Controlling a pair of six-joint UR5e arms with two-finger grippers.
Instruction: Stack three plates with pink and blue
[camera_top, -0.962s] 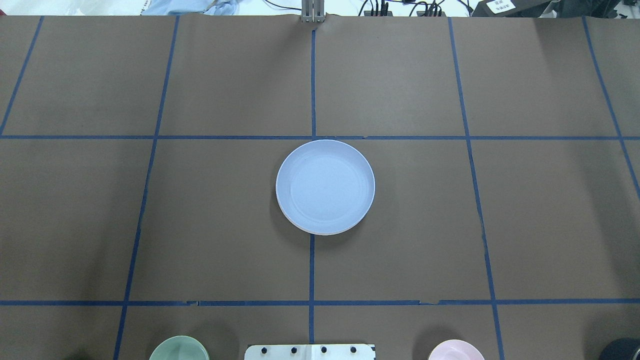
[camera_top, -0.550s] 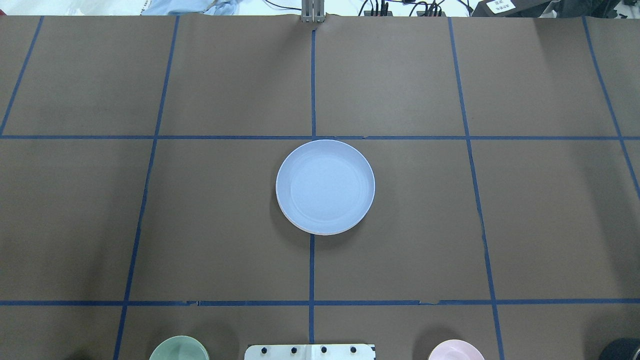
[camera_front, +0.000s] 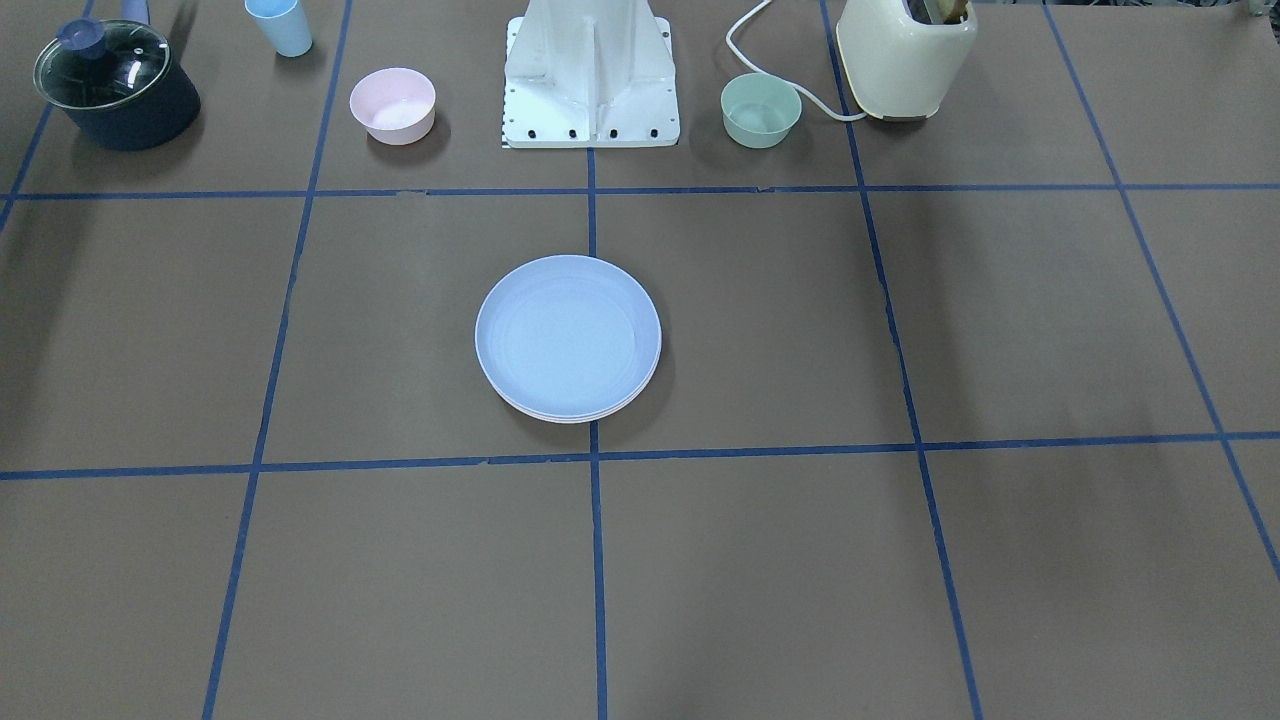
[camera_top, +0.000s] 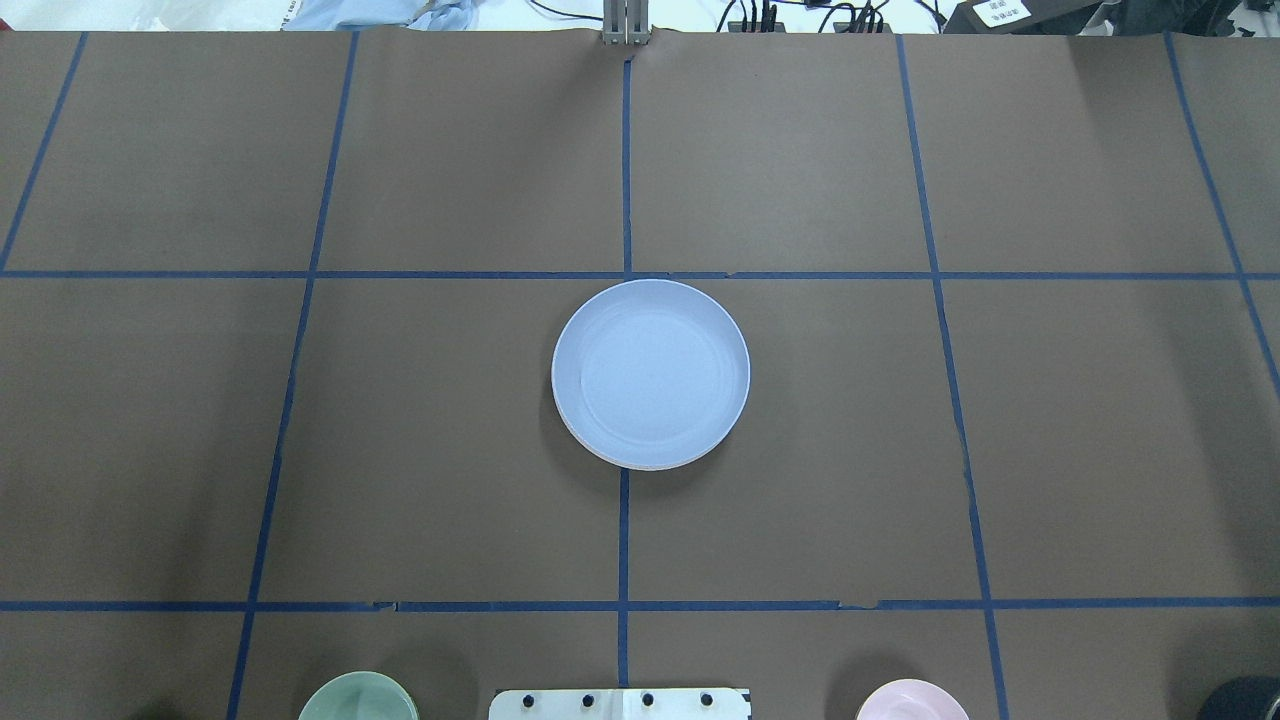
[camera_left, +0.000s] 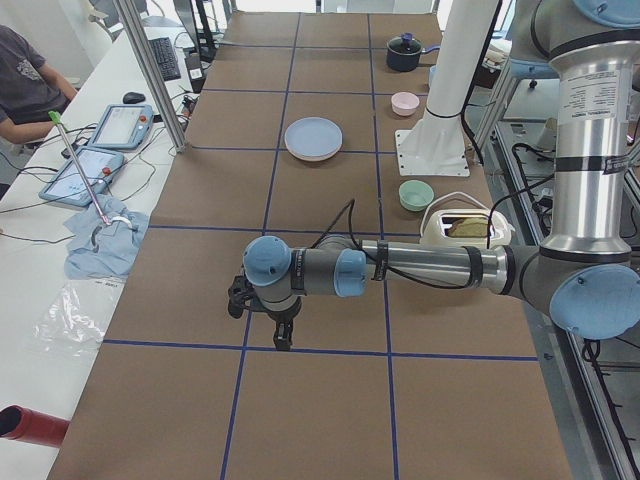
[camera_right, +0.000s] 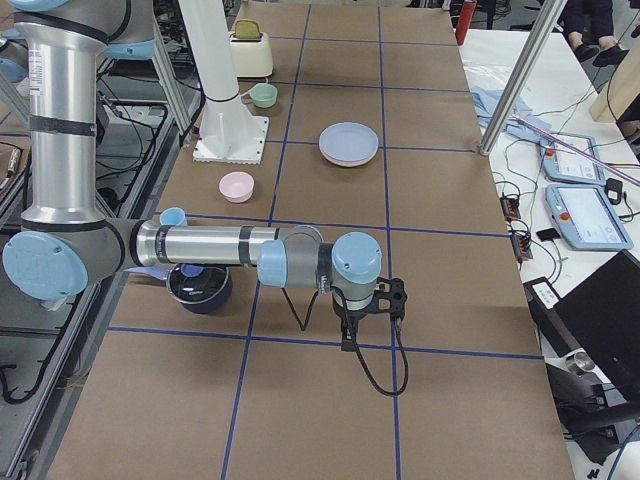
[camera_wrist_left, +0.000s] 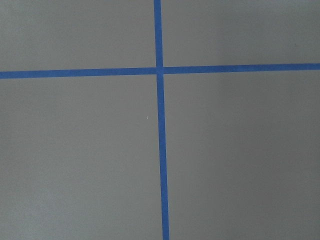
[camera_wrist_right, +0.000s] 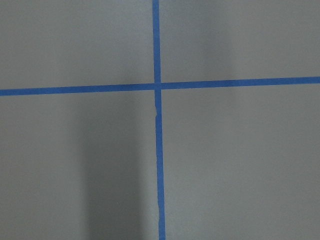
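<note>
The overhead camera looks forward and down over the white mounting base (camera_top: 620, 703), which sits at 6 o'clock. The front-facing camera looks steeply down from across the table (camera_front: 900, 560), with that base at 12 o'clock, and both views share the blue plate (camera_top: 650, 373) mid-frame. The 2 end cameras look along the table from opposite ends, that blue plate toward 12 o'clock, while the 2 wrist cameras face straight down, seemingly close, each on a tape cross (camera_wrist_left: 159, 70).

Blue plate (camera_right: 348, 141) lies flat; right claw (camera_right: 349, 335) well apart, pointing down, empty, whether open or closed unclear.
</note>
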